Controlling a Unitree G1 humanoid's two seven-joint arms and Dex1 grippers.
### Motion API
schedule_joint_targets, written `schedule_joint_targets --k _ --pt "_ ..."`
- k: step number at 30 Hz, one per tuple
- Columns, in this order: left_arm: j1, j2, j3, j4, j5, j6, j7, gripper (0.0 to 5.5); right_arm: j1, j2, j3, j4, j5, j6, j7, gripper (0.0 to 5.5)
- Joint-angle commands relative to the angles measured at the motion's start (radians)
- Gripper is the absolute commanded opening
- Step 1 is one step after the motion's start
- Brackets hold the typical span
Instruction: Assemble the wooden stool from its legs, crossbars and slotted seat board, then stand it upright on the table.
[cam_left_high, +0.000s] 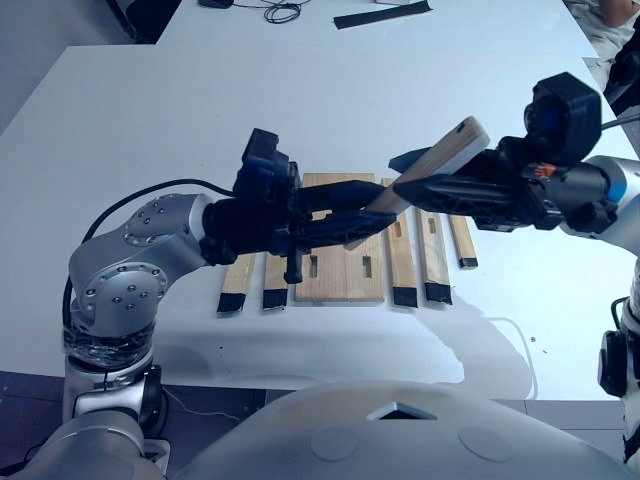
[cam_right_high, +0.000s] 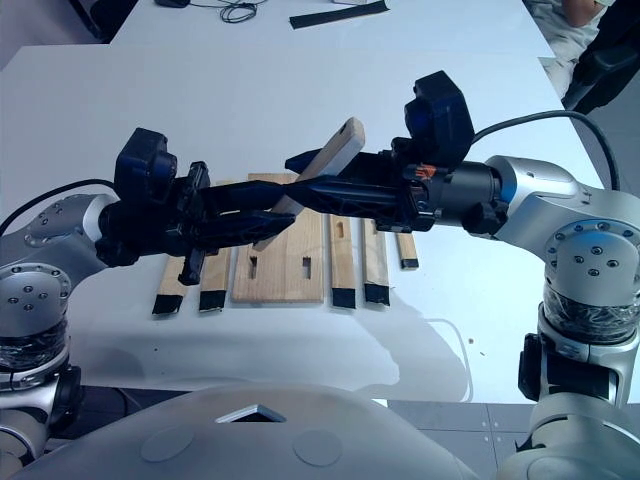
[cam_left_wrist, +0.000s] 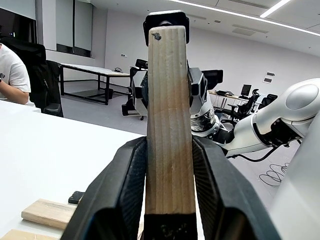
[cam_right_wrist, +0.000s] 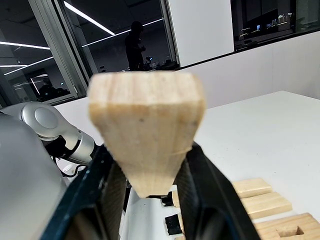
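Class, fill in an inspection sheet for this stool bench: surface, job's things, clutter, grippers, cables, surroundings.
Surface: white table, parts near its front.
Job's things: slotted seat board lies flat; two black-tipped pieces left of it, three right of it; raised wooden piece tilted in the air.
Clutter: black strip on the table beyond.
Grippers: left gripper and right gripper both shut on the raised wooden piece.
Cables: black cable by the left arm; loose cables on the table beyond.
Surroundings: desks and chairs in the room behind.
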Motion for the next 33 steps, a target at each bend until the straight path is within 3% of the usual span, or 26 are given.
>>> schedule_joint_targets --k 1,8,15,19,33 --pt "-0.007 0.027 -0.004 0.039 0.007 0.036 0.038 1.69 0.0 -0.024 0.024 -0.022 -0.072 -0.019 0.029 1.29" --pt "-0.028 0.046 -0.033 0.117 0.077 0.077 0.081 2.7 0.003 -0.052 0.073 -0.051 -0.303 -0.114 0.071 1.29" --pt "0.067 0.1 -0.035 0.128 0.245 -0.005 0.018 2.7 0.127 -0.262 0.189 0.08 -0.863 -0.512 0.3 1.29" --pt "0.09 0.076 -0.014 0.128 0.281 -0.032 0.032 2.7 0.17 -0.266 0.207 0.245 -1.033 -0.729 0.366 1.29" --pt "0.113 0.045 0.002 0.099 0.296 -0.042 0.055 2.7 0.217 -0.157 0.218 0.427 -1.135 -0.932 0.404 1.29"
